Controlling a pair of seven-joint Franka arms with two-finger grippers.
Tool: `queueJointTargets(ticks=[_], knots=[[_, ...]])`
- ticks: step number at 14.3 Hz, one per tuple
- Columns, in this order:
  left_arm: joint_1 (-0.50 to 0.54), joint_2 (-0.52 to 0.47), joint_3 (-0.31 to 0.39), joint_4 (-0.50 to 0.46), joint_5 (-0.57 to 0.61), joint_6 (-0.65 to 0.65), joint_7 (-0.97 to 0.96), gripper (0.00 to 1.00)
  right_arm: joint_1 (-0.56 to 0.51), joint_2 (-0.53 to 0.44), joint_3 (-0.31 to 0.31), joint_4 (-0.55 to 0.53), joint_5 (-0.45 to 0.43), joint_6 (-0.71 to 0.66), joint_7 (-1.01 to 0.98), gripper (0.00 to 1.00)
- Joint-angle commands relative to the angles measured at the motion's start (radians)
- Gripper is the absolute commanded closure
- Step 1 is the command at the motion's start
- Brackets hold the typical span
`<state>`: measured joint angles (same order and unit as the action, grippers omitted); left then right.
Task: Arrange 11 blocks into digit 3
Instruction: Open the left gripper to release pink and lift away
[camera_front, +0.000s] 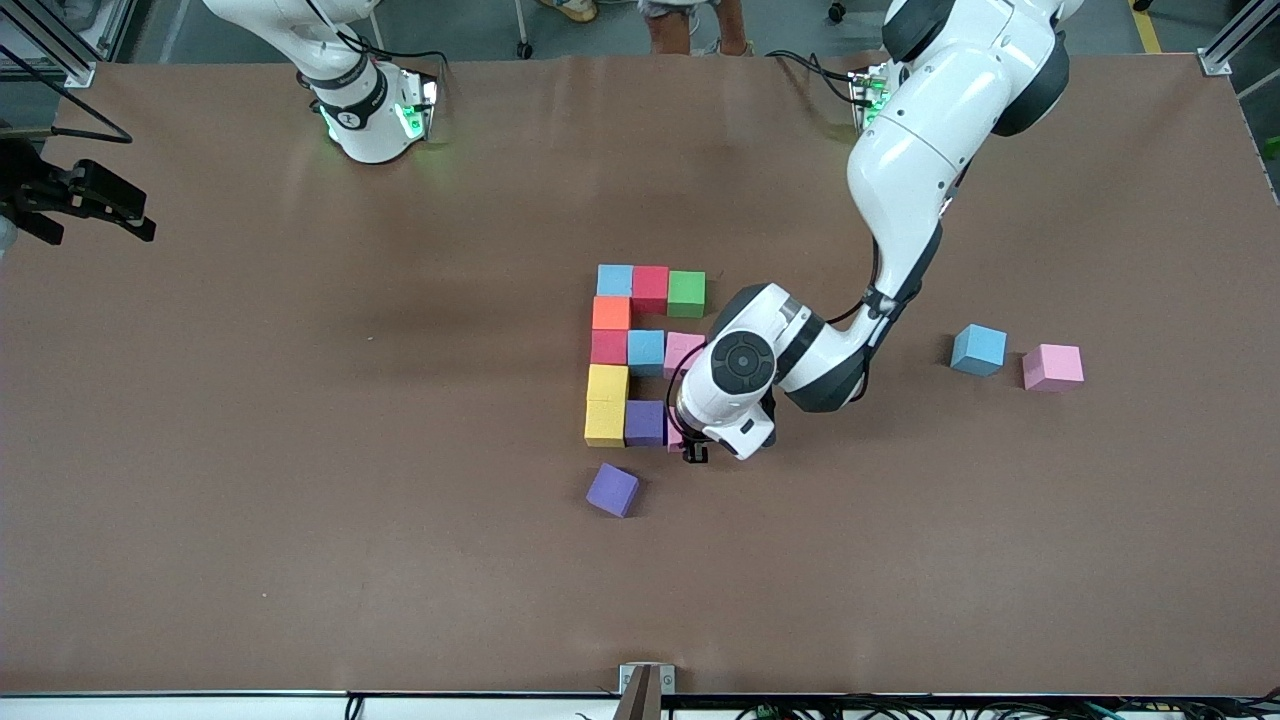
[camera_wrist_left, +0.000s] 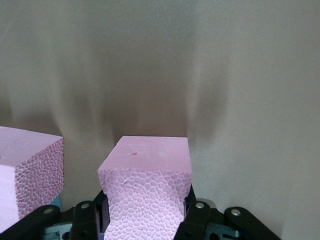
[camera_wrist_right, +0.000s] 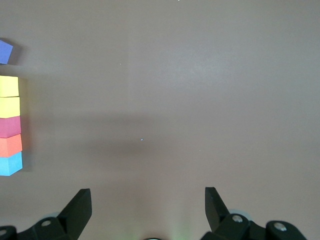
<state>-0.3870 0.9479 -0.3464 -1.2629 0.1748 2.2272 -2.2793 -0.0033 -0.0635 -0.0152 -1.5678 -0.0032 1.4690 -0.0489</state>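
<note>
Pink block (camera_wrist_left: 147, 185) clamped in left gripper (camera_wrist_left: 145, 217) beside purple block (camera_front: 645, 422); right gripper (camera_wrist_right: 147, 207) waits, jaws wide.

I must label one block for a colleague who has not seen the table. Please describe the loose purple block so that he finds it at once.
Start from the multicoloured figure of blocks at the table's middle. Just nearer to the front camera than its yellow corner block lies a purple block, alone. It touches nothing and sits turned askew, unlike the purple block in the figure.

High front camera, two close wrist cameras.
</note>
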Motion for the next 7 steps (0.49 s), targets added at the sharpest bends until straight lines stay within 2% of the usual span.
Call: queueJointTargets(ticks=[1, 7], knots=[[-0.015, 0.017, 0.014, 0.02, -0.006, -0.015, -0.002, 0.82, -0.001, -0.022, 0.001, -0.023, 0.005, 0.007, -0.005, 0.0], [-0.015, 0.017, 0.014, 0.02, -0.006, -0.009, 0.0, 0.76, 0.0, -0.022, 0.001, -0.023, 0.005, 0.007, -0.006, 0.0]])
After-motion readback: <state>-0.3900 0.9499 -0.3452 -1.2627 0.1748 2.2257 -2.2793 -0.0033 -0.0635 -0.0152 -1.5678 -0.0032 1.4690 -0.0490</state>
